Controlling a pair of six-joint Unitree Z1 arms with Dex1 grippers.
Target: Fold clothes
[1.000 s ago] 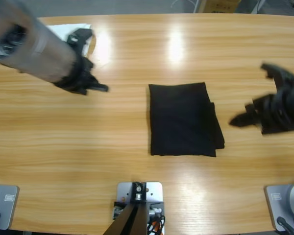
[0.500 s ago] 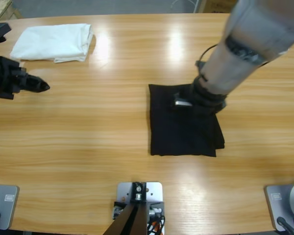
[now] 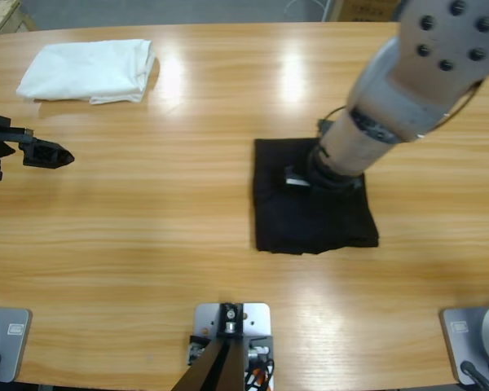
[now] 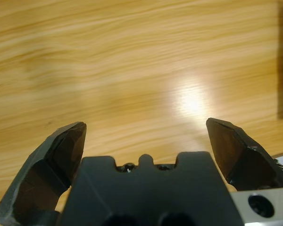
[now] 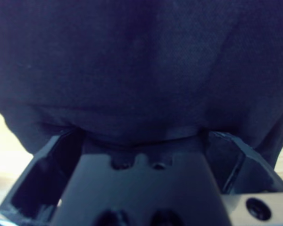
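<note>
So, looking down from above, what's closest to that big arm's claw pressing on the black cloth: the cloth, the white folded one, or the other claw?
From the right gripper, in the high view:
1. Black folded shirt, directly under it, touching.
2. White folded garment, far-left corner of the table.
3. Left gripper, at the left edge, hovering over bare wood.
Of the last two, the white garment is clearly nearer.

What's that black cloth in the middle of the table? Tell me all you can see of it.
The black shirt lies folded into a rough, slightly rumpled square on the wooden table, right of centre. It looks like soft, matte fabric. The right gripper presses down on its upper part; collar and buttons are not visible.
</note>
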